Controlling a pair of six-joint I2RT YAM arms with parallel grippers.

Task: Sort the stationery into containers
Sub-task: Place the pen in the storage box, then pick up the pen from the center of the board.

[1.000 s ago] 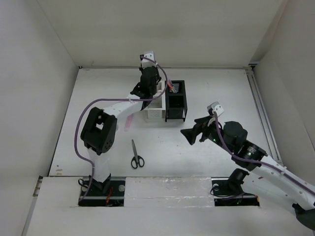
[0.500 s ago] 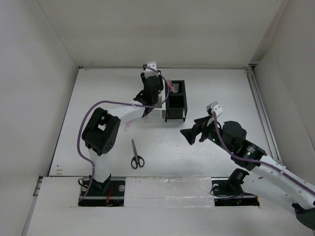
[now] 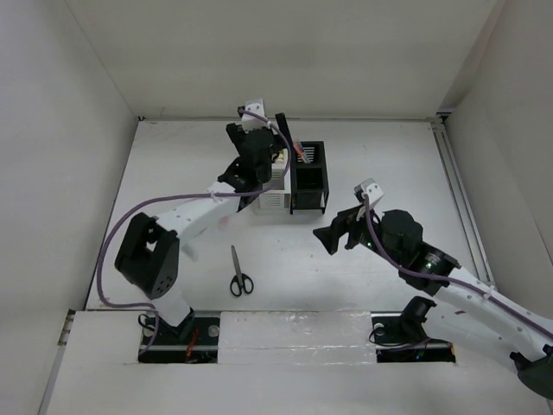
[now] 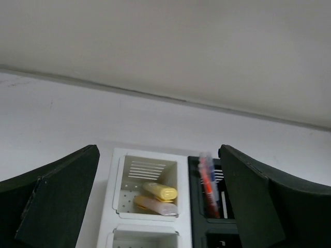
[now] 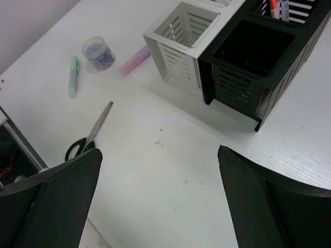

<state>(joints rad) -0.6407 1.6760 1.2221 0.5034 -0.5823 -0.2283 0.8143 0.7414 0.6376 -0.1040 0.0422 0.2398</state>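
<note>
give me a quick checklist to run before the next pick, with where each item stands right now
1. The left pincer is open and empty: ok.
2. The right pincer is open and empty: ok.
3. All stationery is sorted: not ok. The scissors, green highlighter, pink highlighter and round bluish piece lie on the table.
4. The scissors are free to grasp: ok, flat and apart from the rest.
5. The near compartment of the black organizer has room: ok, it looks empty.
6. The near compartment of the white organizer has room: ok, it looks empty.
</note>
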